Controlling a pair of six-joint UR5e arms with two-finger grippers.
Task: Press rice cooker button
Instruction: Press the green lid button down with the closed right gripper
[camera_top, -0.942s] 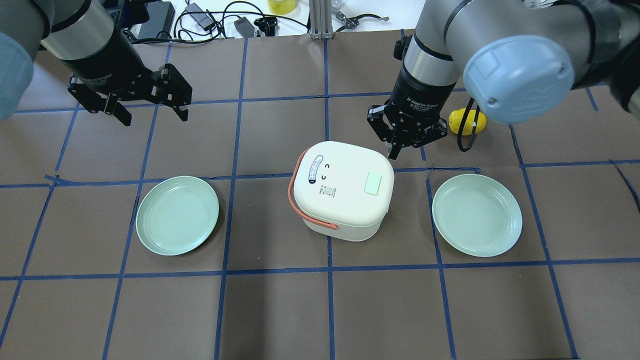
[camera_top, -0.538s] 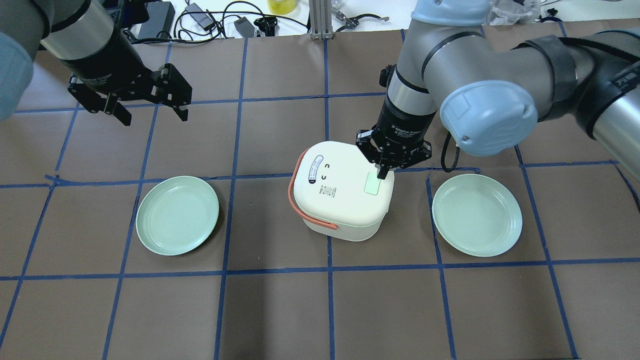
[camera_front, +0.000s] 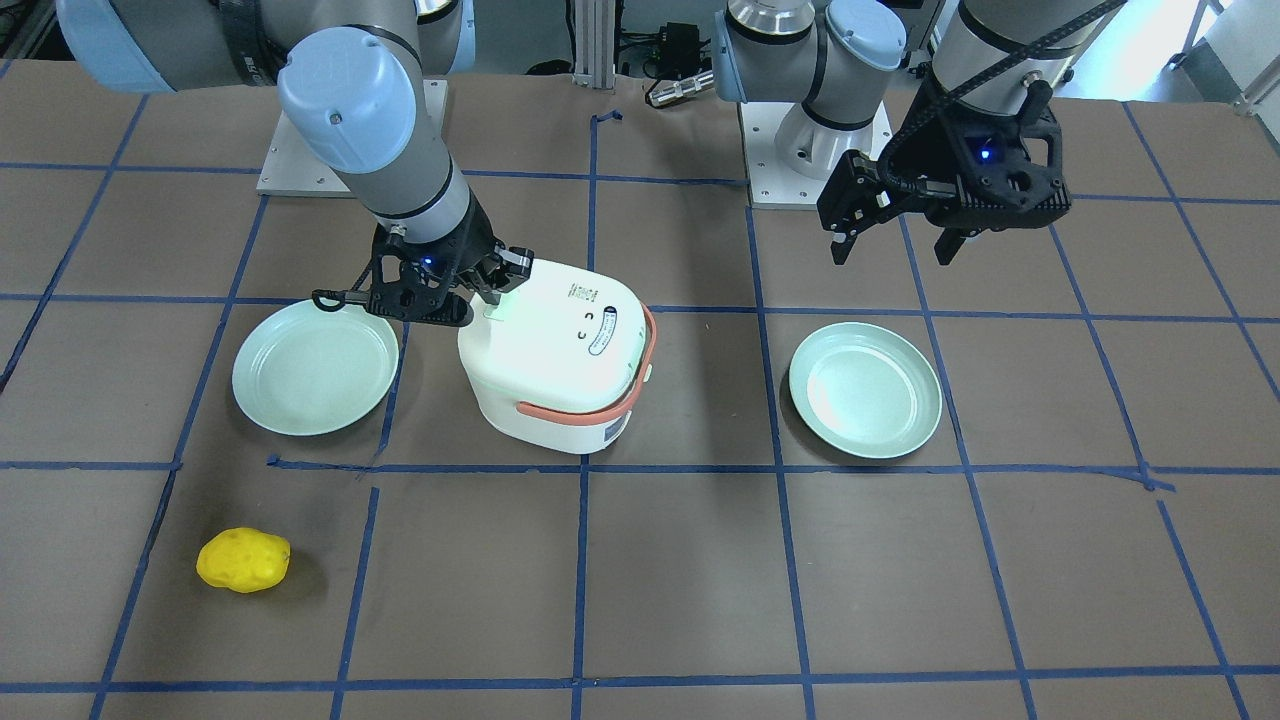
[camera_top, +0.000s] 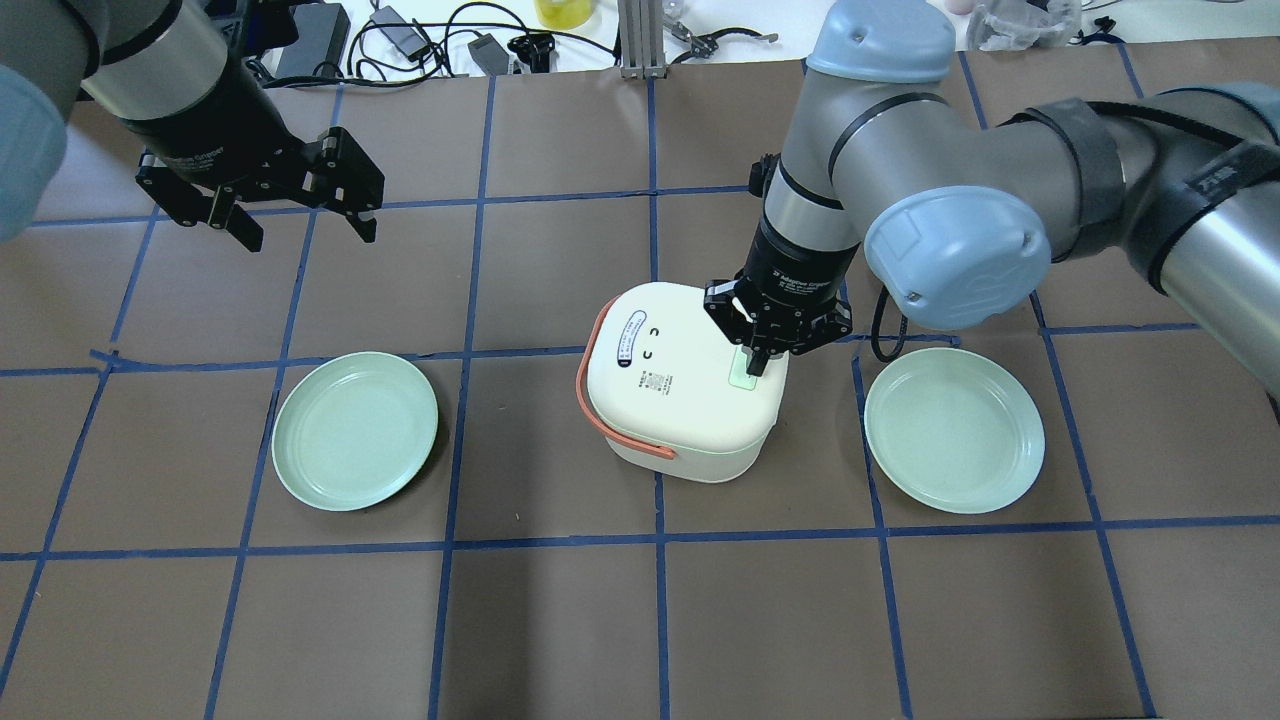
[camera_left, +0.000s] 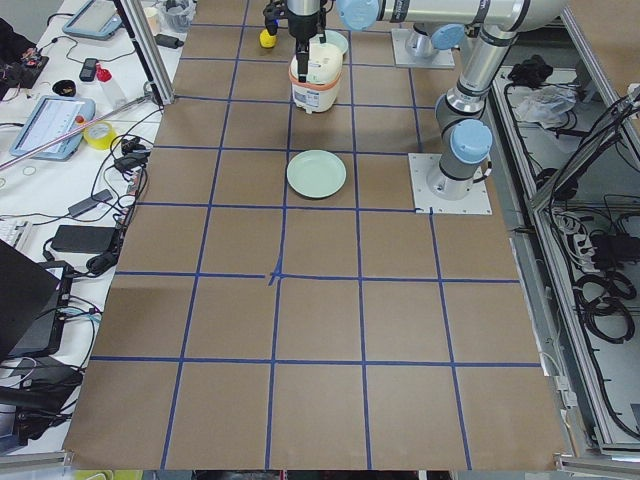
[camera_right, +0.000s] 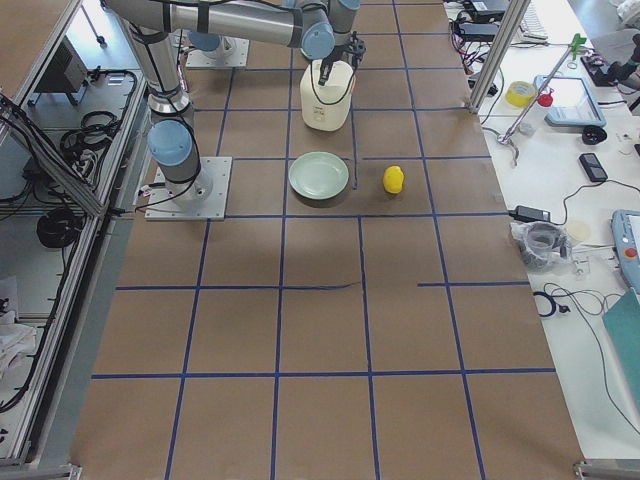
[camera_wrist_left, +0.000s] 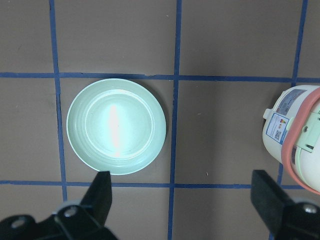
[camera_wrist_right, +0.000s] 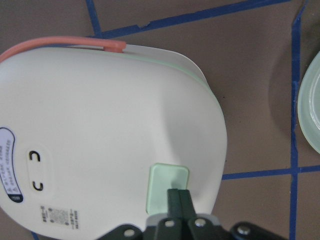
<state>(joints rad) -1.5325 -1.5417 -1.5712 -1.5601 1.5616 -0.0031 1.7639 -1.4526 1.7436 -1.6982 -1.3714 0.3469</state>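
A white rice cooker (camera_top: 680, 385) with an orange handle stands at the table's middle; it also shows in the front view (camera_front: 555, 345). Its pale green button (camera_top: 742, 374) sits on the lid's right side. My right gripper (camera_top: 759, 362) is shut, its fingertips down on the button's upper part. In the right wrist view the closed fingertips (camera_wrist_right: 178, 196) rest on the green button (camera_wrist_right: 164, 187). My left gripper (camera_top: 305, 225) is open and empty, high above the table's far left, apart from the cooker.
A green plate (camera_top: 355, 430) lies left of the cooker and another green plate (camera_top: 953, 430) right of it. A yellow toy (camera_front: 243, 560) lies behind the right arm. Cables and chargers (camera_top: 420, 40) lie past the far edge.
My right gripper moved from behind the cooker's right corner forward and down onto the green button. The left arm has not moved.
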